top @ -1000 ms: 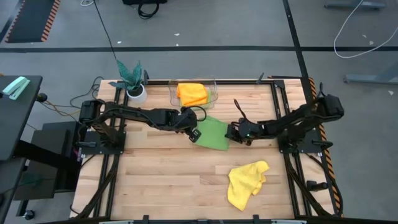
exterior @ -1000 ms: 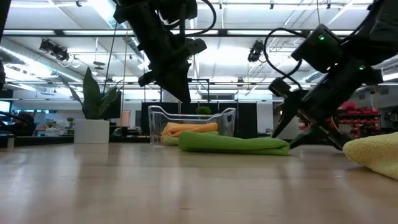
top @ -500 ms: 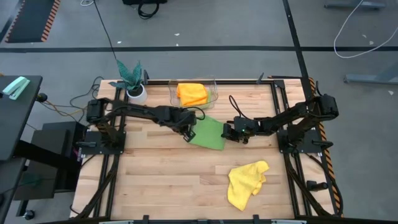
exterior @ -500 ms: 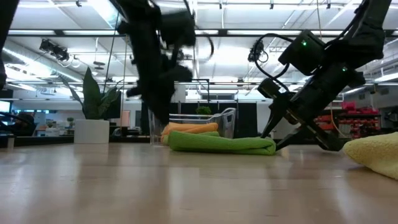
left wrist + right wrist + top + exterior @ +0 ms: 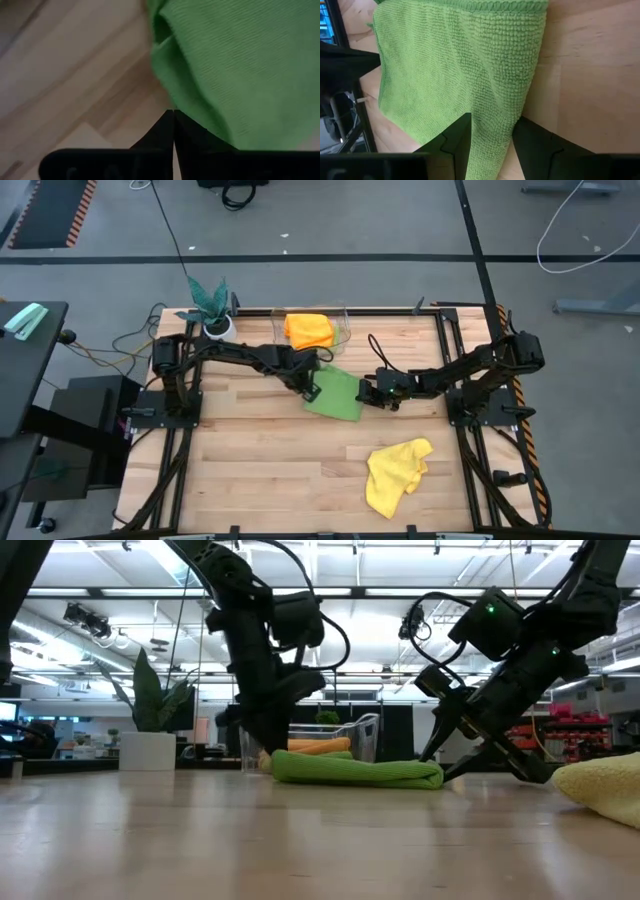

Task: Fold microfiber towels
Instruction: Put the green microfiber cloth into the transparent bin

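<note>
A folded green towel (image 5: 335,394) lies flat on the wooden table's middle. My left gripper (image 5: 311,391) is shut and points down at the towel's left edge (image 5: 165,85), with no cloth between its fingers. My right gripper (image 5: 366,394) is open and slants down from the right, its fingers on either side of the towel's right edge. A crumpled yellow towel (image 5: 396,473) lies near the front right. An orange towel (image 5: 308,330) rests in the clear bin (image 5: 343,332) at the back. My left gripper (image 5: 173,114) stands with its shut tips right at the green towel's left edge; I cannot tell whether it touches the cloth. My right gripper (image 5: 491,120) has the towel's right edge (image 5: 492,102) between its two spread fingers, which slant down from the table's right. The towel lies flat on the table; I cannot tell whether the fingers press it.
A teal-leaved plant in a white pot (image 5: 214,315) stands at the back left, beside the bin. Bare wood lies along the front left (image 5: 260,470). Black frame rails run along both sides of the table.
My left gripper has come down from above the towel to the table at its left edge, tipping steeper. The green towel has slid a little toward the table's left, together with my right gripper at its right edge.
</note>
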Robot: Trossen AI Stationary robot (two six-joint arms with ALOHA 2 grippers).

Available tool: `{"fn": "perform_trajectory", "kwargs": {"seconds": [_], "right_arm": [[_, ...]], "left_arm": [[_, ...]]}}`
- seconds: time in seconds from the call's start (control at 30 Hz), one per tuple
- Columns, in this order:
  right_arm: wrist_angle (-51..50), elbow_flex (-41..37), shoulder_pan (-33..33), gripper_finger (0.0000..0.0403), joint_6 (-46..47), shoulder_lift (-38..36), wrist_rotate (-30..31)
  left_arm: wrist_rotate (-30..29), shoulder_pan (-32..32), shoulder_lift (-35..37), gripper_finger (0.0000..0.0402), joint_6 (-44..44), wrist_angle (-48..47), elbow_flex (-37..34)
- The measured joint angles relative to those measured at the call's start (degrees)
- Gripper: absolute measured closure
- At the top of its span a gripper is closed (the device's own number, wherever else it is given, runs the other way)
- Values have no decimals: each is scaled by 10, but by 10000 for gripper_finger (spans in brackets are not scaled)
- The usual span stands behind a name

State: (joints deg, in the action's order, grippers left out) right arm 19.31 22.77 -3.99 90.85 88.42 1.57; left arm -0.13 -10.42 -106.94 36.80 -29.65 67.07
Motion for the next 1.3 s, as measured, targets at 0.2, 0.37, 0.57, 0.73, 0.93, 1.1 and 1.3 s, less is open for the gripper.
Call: {"fn": "perform_trajectory", "kwargs": {"seconds": [0.2,0.37,0.57,0.73,0.93,1.1,1.3], "right_arm": [[1,0,0,254,0,0,1],[8,-1,0,254,5,1,3],[24,-1,0,254,6,1,3],[31,-1,-2,254,6,2,3],[37,-1,-14,254,20,2,-2],[41,4,-16,254,26,3,4],[47,55,-15,254,18,65,-6]], "left_arm": [[4,-1,-5,387,20,21,0],[6,0,-40,393,36,27,2],[3,9,-62,371,46,32,4],[8,9,-61,368,52,43,2],[8,12,-62,386,60,58,2],[11,17,-63,392,61,74,1],[19,25,-65,384,61,94,1]]}}
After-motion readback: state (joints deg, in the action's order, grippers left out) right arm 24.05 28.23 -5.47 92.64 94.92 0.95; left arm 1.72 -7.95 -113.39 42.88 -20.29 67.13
